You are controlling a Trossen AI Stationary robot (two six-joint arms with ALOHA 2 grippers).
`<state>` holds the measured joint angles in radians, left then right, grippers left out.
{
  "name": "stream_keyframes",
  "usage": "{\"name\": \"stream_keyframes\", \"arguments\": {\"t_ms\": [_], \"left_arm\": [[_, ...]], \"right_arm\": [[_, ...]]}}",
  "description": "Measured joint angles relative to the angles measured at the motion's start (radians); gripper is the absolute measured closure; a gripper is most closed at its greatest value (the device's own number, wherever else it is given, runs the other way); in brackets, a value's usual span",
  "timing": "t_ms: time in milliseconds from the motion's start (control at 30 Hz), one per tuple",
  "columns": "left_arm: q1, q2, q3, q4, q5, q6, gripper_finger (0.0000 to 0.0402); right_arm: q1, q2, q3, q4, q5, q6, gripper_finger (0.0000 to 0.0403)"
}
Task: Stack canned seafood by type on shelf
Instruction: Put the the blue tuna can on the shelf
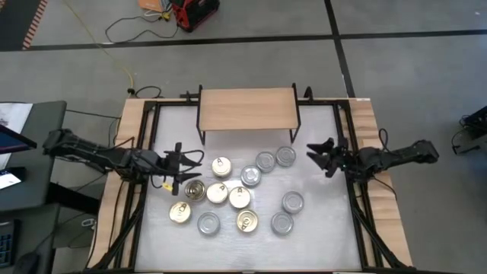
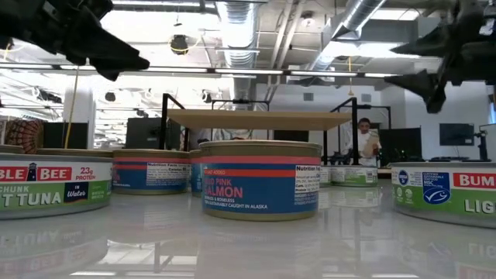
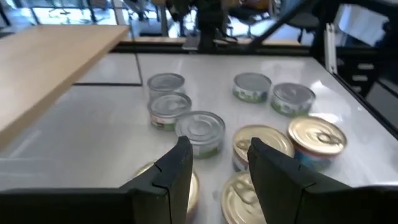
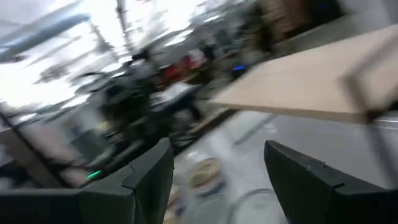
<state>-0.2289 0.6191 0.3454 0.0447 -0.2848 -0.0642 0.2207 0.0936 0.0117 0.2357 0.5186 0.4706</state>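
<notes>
Several flat round tins stand on their bases on the white table in the high view: gold-lidded ones (image 1: 221, 166) toward the left, silver-lidded ones (image 1: 286, 156) toward the right. The light-wood shelf (image 1: 247, 109) on black legs stands bare at the far edge. My left gripper (image 1: 198, 168) hovers open at the left of the cluster, above a gold tin (image 1: 195, 189). Its wrist view shows the open gripper (image 3: 221, 158) before a silver tin (image 3: 200, 132) and a gold tin (image 3: 261, 144). My right gripper (image 1: 316, 158) hovers open just right of the far silver tins, touching nothing.
Black rails (image 1: 144, 152) run along the table's left and right sides. The low view shows a salmon tin (image 2: 260, 186) in front, tuna tins (image 2: 46, 186) beside it and the shelf (image 2: 260, 118) behind. A person (image 2: 363, 139) stands far off in the room.
</notes>
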Motion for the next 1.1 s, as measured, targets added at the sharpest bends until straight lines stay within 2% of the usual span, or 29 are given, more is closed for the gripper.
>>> {"name": "stream_keyframes", "arguments": {"t_ms": [67,200,367,500,633,767,933,1100], "left_arm": [[-0.008,0.017,0.015,-0.026,0.0,0.003,0.0253],[-0.01,0.065,0.08,-0.192,-0.012,-0.1,0.0253],[-0.022,0.163,0.221,-0.489,-0.038,-0.251,0.0253],[-0.057,0.226,0.313,-0.633,-0.024,-0.333,0.0253],[-0.146,0.265,0.35,-0.642,-0.004,-0.387,0.0253],[-0.282,0.305,0.361,-0.634,-0.068,-0.449,0.0253],[-0.438,0.335,0.362,-0.617,-0.168,-0.59,0.0253],[-0.531,0.367,0.362,-0.643,-0.179,-0.791,0.0253]], "right_arm": [[0.002,0.042,0.01,0.017,-0.049,-0.03,0.0129],[-0.002,0.181,0.054,-0.003,-0.047,-0.039,0.0129],[-0.001,0.428,0.166,-0.005,-0.046,-0.106,0.0129],[-0.001,0.636,0.296,0.0,-0.044,-0.184,0.0129],[-0.001,0.845,0.424,-0.004,-0.044,-0.26,0.0129],[0.003,1.014,0.54,-0.003,-0.046,-0.296,0.0129],[0.05,1.176,0.664,-0.02,-0.048,-0.319,0.0129],[0.106,1.298,0.823,-0.112,-0.05,-0.303,0.0129]]}}
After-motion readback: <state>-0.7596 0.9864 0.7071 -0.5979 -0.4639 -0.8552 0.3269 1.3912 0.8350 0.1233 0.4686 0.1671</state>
